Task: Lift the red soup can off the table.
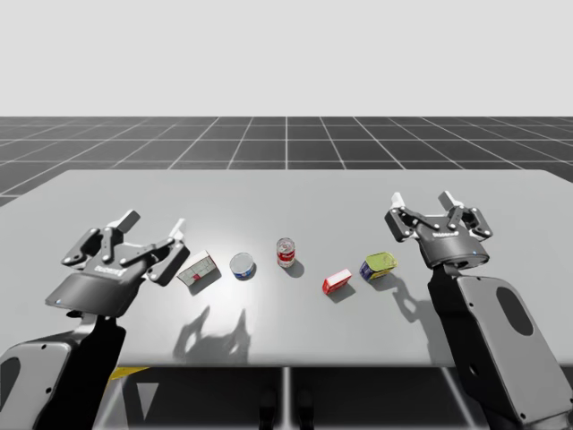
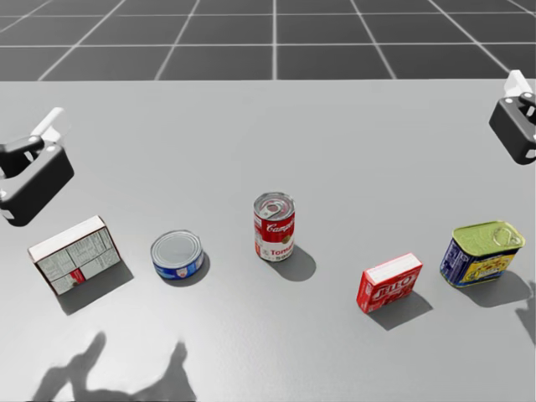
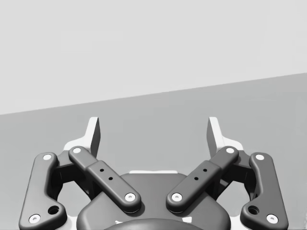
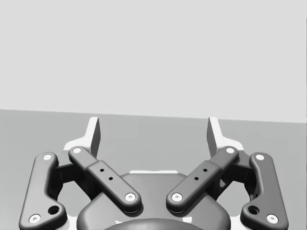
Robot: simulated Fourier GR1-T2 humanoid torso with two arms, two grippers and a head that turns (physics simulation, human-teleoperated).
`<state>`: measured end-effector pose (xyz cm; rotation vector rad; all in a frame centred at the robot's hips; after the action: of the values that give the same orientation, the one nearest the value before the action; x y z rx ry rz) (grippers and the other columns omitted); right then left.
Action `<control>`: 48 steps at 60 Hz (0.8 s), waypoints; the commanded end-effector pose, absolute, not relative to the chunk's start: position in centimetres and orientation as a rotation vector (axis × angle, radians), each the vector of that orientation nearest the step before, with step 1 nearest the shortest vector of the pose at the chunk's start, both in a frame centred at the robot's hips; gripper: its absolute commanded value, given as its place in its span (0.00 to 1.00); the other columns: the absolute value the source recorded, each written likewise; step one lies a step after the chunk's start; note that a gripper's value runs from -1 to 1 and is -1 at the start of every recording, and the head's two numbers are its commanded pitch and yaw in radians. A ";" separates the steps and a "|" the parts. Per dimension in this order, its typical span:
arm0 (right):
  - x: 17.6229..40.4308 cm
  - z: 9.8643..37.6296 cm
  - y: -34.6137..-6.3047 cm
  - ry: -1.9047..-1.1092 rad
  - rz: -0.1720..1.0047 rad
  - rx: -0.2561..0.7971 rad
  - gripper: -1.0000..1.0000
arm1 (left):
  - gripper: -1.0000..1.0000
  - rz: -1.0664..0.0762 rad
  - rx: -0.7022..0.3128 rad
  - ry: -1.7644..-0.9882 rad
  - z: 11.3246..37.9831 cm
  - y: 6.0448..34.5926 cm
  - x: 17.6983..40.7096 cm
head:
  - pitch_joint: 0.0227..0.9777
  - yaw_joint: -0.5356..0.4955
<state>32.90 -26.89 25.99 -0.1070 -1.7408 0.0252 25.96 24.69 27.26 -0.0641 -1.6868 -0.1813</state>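
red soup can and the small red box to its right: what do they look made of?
The red soup can looks like metal: its top is bare, silvery and shiny, and the wall carries a smooth red and white label, perhaps paper. The small red box is likely cardboard with a fairly matte finish: flat faces, crisp folded edges, a white top face. Both are renders, so this is a guess.

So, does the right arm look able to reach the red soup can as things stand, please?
Probably yes: the right gripper is open and empty, and the soup can stands upright with open space around it.
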 end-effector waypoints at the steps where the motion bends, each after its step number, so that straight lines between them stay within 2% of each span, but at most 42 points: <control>1: 33.0 26.0 -27.0 -1.741 0.023 -0.111 0.00 | 0.00 -0.238 -0.173 -1.631 27.7 21.9 22.9 | 0.74 0.54; 10: 33.0 25.9 -27.1 -1.742 0.023 -0.111 0.00 | 0.00 -0.290 -0.255 -1.571 26.5 19.9 20.8 | 0.75 0.54; 21: 33.0 26.0 -27.1 -1.748 0.018 -0.107 0.00 | 0.00 -0.326 -0.322 -1.520 24.3 18.4 19.9 | 0.75 0.54; 24: 33.0 26.1 -27.1 -1.753 0.017 -0.107 0.00 | 0.00 -0.328 -0.351 -1.491 23.7 18.1 19.9 | 0.75 0.54; 31: 32.9 26.2 -27.1 -1.761 0.011 -0.107 0.00 | 0.00 -0.367 -0.343 -1.480 22.2 17.2 20.1 | 0.75 0.54; 48: 32.8 26.2 -27.1 -1.765 0.011 -0.112 0.00 | 0.00 -0.385 -0.408 -1.414 19.5 14.4 22.4 | 0.75 0.54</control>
<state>32.86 -27.12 26.17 -0.1088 -1.7618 0.0114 21.54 16.00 20.84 -0.3739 -1.4405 -0.3731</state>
